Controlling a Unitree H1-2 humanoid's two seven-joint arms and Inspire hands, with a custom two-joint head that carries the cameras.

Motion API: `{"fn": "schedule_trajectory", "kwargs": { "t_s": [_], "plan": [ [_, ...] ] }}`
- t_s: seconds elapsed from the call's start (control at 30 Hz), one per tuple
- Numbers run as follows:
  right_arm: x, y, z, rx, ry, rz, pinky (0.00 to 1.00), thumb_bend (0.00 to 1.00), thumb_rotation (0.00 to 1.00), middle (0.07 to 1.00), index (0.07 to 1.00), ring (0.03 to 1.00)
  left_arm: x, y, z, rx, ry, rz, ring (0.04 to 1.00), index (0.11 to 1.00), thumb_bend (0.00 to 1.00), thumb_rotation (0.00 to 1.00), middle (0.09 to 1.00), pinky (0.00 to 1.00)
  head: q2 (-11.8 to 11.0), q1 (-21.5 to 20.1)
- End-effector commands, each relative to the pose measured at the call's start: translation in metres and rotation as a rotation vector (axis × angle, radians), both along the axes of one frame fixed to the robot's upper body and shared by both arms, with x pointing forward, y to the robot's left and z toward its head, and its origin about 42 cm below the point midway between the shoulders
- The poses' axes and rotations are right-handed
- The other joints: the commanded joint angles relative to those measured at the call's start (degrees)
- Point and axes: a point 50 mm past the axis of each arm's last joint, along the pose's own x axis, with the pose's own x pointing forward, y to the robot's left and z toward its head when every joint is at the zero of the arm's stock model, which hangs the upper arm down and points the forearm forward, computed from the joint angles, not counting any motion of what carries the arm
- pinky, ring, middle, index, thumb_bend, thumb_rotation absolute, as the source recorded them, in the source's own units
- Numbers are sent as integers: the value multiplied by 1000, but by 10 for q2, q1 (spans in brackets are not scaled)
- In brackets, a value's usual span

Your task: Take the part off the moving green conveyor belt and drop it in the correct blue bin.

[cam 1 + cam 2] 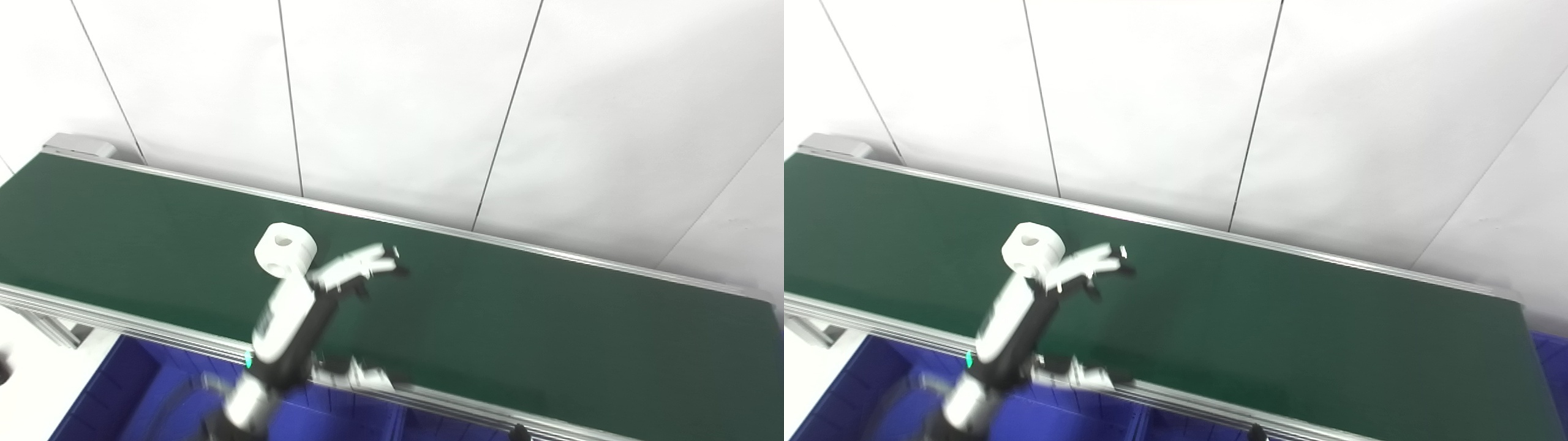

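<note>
Left hand (352, 269) is blurred over the belt (551, 318), fingers spread, holding nothing, just right of the white ring part (285, 250), probably lining up a grab. Right hand barely visible, just a fingertip at the bottom edge. Blue bins (122, 392) sit below the near rail; contents can't be made out.

left hand (352, 269) fingers (383, 256) spread

White panelled wall (392, 92), dark seams

Both head cameras (side by side) look down, sharing the conveyor belt (490, 306)
</note>
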Motion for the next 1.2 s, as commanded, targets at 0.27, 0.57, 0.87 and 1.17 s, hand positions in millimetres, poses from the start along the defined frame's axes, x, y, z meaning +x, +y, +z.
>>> {"fn": "schedule_trajectory", "kwargs": {
  "t_s": [0.27, 0.57, 0.87, 1.17],
  "plan": [
    [0, 5, 8, 21, -54, 0, 1000, 723, 1000, 1000, 1000, 1000, 73, 25, 26, 385, 72, 73, 915, 878, 1000, 102, 936, 901, 0, -1],
    [-1, 5, 11, 16, -53, 11, 1000, 746, 1000, 1000, 1000, 997, 112, 44, 2, 526, 185, 104, 936, 905, 1000, 110, 951, 949, 9, -2],
    [0, 8, 12, 11, -62, 11, 1000, 726, 1000, 1000, 1000, 995, 141, 52, -14, 653, 281, 130, 942, 897, 1000, 160, 948, 955, 11, -5],
    [0, 8, 13, 3, -64, 17, 1000, 738, 1000, 1000, 1000, 986, 162, 56, -22, 793, 363, 137, 907, 878, 1000, 165, 912, 877, 13, -7]
  ]
}}
